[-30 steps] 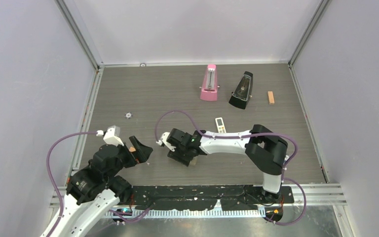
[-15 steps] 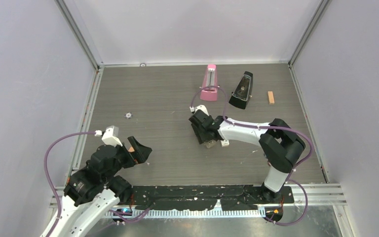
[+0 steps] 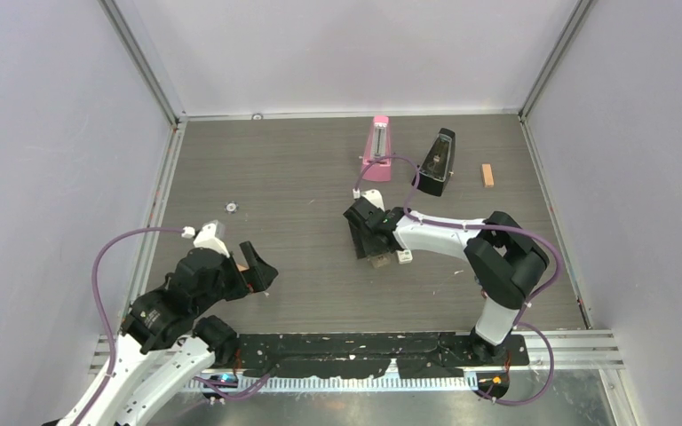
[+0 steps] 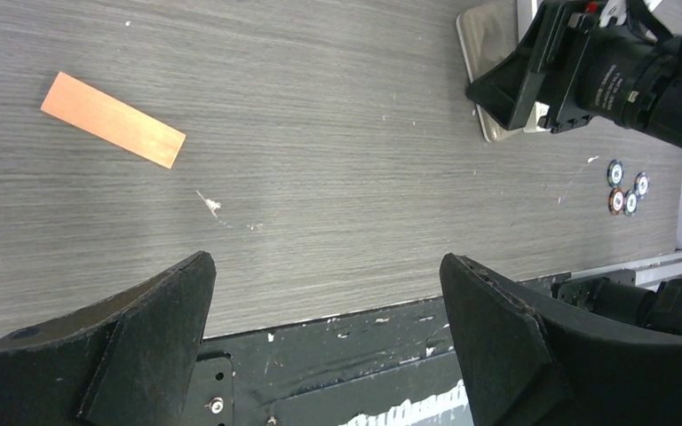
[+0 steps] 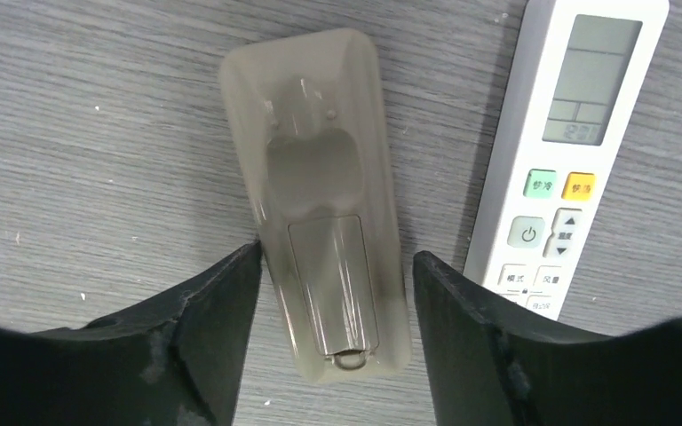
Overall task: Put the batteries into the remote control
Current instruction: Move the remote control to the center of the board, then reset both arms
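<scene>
Grey wood-grain table [image 3: 284, 177] with grey-backed remote [image 5: 329, 204], white display remote [image 5: 568, 160], batteries [image 4: 617, 201], orange block [image 4: 111, 131]

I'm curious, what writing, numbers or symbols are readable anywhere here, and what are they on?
Power symbol: grey button on the white remote.
Up and down arrows: arrow button beside it.
Green button, orange button: Chinese characters, too small to read.
Display: digits too blurred.
Face-down beige remote: no text visible.
</scene>
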{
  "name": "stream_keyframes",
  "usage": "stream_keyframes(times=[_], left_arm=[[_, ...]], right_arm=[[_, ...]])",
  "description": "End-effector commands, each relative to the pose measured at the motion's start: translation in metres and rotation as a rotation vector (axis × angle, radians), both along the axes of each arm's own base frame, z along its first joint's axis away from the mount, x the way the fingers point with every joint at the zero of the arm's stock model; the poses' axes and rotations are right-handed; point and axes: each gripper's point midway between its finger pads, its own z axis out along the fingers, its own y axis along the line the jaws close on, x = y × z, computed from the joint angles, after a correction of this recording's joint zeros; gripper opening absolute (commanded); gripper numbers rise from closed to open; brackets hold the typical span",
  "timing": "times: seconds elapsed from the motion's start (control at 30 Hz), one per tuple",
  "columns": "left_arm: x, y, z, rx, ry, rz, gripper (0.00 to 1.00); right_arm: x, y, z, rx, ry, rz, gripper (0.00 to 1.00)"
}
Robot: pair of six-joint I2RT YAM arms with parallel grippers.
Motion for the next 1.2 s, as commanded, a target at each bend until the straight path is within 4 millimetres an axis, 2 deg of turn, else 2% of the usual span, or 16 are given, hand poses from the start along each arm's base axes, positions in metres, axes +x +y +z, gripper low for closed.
stream_keyframes(times=[0.0, 0.13, 0.23, 0.33, 0.37, 0.4, 0.43, 0.47, 0.5, 0.53, 0.57, 0.6, 0.67, 0.93, 1.03, 1.17], left_arm=[[-0.003, -0.005, 0.011, -0.019, 0.014, -0.020, 1.00], [-0.004, -0.005, 0.010, 0.000, 0.023, -0.036, 1.00], [-0.005, -0.003, 0.011, 0.011, 0.011, -0.049, 1.00], [-0.005, 0.000, 0.013, 0.017, -0.010, -0.045, 1.00], [-0.006, 0.001, 0.015, 0.019, -0.019, -0.046, 1.00], [-0.007, 0.004, 0.017, 0.022, -0.025, -0.044, 1.00], [-0.008, 0.006, 0.020, 0.024, -0.040, -0.044, 1.00], [-0.008, 0.009, 0.024, 0.030, -0.054, -0.042, 1.00], [-0.010, 0.012, 0.028, 0.035, -0.070, -0.040, 1.00], [-0.011, 0.016, 0.033, 0.040, -0.089, -0.036, 1.00], [-0.012, 0.019, 0.039, 0.048, -0.109, -0.038, 1.00], [-0.014, 0.023, 0.044, 0.053, -0.131, -0.037, 1.00], [-0.016, 0.030, 0.057, 0.064, -0.176, -0.032, 1.00], [-0.031, 0.063, 0.098, 0.078, -0.318, 0.032, 1.00], [-0.035, 0.070, 0.110, 0.071, -0.361, 0.039, 1.00], [-0.040, 0.074, 0.119, 0.034, -0.381, 0.065, 1.00]], right_arm=[[0.010, -0.001, 0.019, 0.023, -0.048, -0.057, 0.74], [0.009, 0.000, 0.041, 0.074, -0.084, -0.054, 0.86], [0.006, -0.001, 0.066, 0.131, -0.122, -0.052, 0.91], [-0.001, -0.012, 0.085, 0.151, -0.152, -0.070, 0.95], [-0.002, -0.017, 0.099, 0.172, -0.186, -0.082, 0.96], [-0.005, -0.027, 0.102, 0.153, -0.197, -0.100, 0.98], [-0.007, -0.033, 0.120, 0.188, -0.234, -0.115, 0.98], [-0.011, -0.044, 0.123, 0.168, -0.249, -0.134, 0.99], [-0.015, -0.052, 0.142, 0.209, -0.291, -0.152, 0.98], [-0.019, -0.065, 0.144, 0.186, -0.309, -0.174, 0.96], [-0.024, -0.075, 0.163, 0.228, -0.354, -0.193, 0.96], [-0.029, -0.088, 0.168, 0.210, -0.371, -0.213, 0.96], [-0.044, -0.115, 0.201, 0.272, -0.459, -0.254, 0.95], [-0.104, -0.213, 0.293, 0.464, -0.728, -0.375, 0.95], [-0.123, -0.241, 0.318, 0.535, -0.803, -0.409, 0.95], [-0.140, -0.269, 0.334, 0.582, -0.862, -0.449, 0.95]])
